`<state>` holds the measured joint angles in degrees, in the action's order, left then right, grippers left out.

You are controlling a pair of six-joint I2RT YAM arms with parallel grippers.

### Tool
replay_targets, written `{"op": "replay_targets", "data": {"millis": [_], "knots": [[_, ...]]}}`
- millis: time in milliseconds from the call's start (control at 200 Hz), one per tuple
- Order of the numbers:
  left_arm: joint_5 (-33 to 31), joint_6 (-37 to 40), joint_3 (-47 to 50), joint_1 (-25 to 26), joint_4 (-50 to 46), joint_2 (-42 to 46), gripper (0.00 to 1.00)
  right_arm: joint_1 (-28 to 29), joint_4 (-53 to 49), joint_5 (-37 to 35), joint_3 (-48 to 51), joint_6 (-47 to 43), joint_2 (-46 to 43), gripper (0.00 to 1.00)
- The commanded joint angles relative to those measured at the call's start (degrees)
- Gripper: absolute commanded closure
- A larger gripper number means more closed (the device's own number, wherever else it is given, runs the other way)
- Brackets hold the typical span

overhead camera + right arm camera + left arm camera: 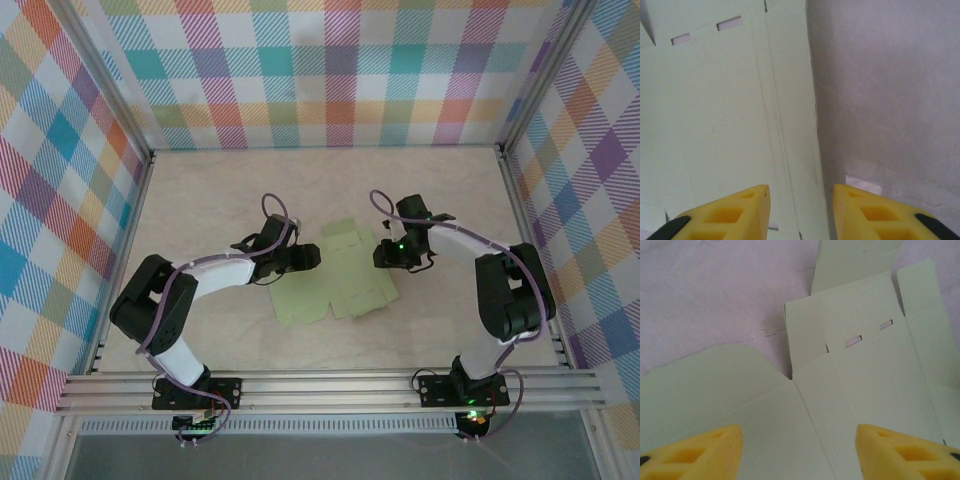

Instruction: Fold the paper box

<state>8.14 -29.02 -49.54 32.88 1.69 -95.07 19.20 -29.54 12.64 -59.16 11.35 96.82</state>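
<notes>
One paper box (340,282) lies flat (unfolded) between two grippers. Left gripper (799,442) jaws spread wide, right gripper (801,200) jaws part-open; wrist views crop the box.

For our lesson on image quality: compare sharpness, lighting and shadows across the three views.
Top external: evenly lit and sharp, the paper box crisp, only soft shadows under the arms. Left wrist: soft overall, the left gripper blurred at the bottom edge, table tinted pinkish. Right wrist: similarly soft, a thin dark shadow along the box's edge, a small bright patch on the table.
</notes>
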Motion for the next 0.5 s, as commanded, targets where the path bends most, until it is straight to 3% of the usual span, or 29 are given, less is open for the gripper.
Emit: {"op": "replay_targets", "data": {"millis": [0, 180, 315, 420, 495], "knots": [[0.98, -2.71, 0.94, 0.25, 2.88, -1.65, 0.43, 0.49, 0.12, 1.01, -2.48, -1.71, 1.59, 0.64], [-0.73, -2.84, 1.87, 0.25, 2.35, -2.15, 0.53, -0.08, 1.07, -2.95, -1.57, 0.05, -0.95, 0.57], [-1.47, -2.69, 2.74, 0.25, 2.68, -3.19, 0.62, -1.89, 2.36, -0.6, -0.15, 1.4, -1.57, 0.48], [-1.01, -3.22, 2.83, 0.25, 3.21, -4.71, 0.66, -1.9, 3.1, 2.4, 0.09, 0.68, -0.14, 0.49], [-1.09, -3.53, 2.94, 0.25, 3.38, -5.11, 0.68, -1.89, 3.29, 3.58, -0.16, 0.65, 1.04, 0.56]]}}
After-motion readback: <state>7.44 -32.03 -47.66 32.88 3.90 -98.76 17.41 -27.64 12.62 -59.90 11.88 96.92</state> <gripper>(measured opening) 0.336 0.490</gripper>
